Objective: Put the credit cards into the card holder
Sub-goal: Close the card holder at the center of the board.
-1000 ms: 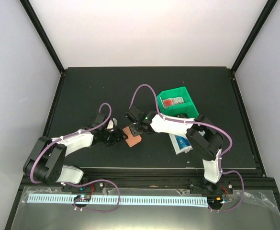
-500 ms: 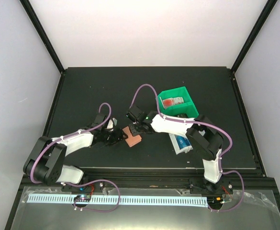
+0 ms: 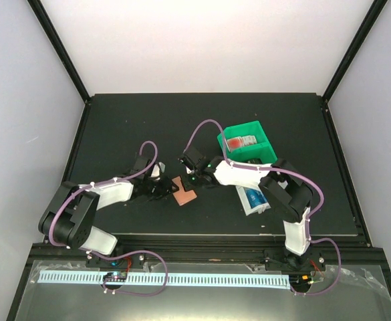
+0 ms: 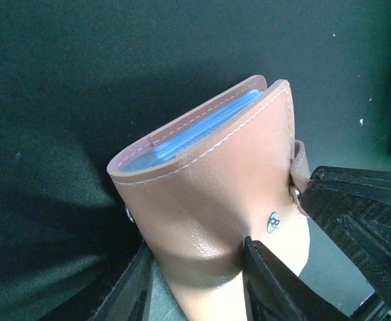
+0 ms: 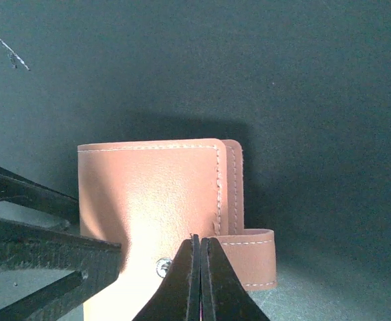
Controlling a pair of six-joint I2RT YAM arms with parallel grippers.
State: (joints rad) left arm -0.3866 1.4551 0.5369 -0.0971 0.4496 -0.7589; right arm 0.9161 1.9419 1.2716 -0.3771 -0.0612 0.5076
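**Item: wallet** point(image 3: 184, 194). Salmon-pink and folded, it sits at mid-table and appears tipped up off the table point(image 3: 128, 127) at one end. Its open edge faces away from the left arm.

**Contents: cards** point(image 4: 202, 126). Blue edges show between the covers, so they look already loaded. How many there are cannot be told.

**Fastening: tab** point(image 5: 252, 257). It is held at the wallet's side, off the stud point(image 5: 162, 267). The closure reads as undone and is probably the step in hand.

**Left gripper** point(image 3: 163, 190). At 9 o'clock of the wallet, it is clamped over the near end, one finger on each cover. This likely keeps the fold pinched so the cards cannot slide out, and braces the wallet against a push.

**Right gripper** point(image 5: 200, 249). At 1 o'clock of the wallet, its fingers are pinched shut on the end of the tab. The tips are over the top cover just beside the stud. It seems to be used to move the tab.

**Surroundings.**
- A green bin point(image 3: 258, 158) stands at 2 o'clock, well apart, with red-and-white contents.
- A white bin point(image 3: 245, 206) stands at 3 o'clock, with something blue inside.
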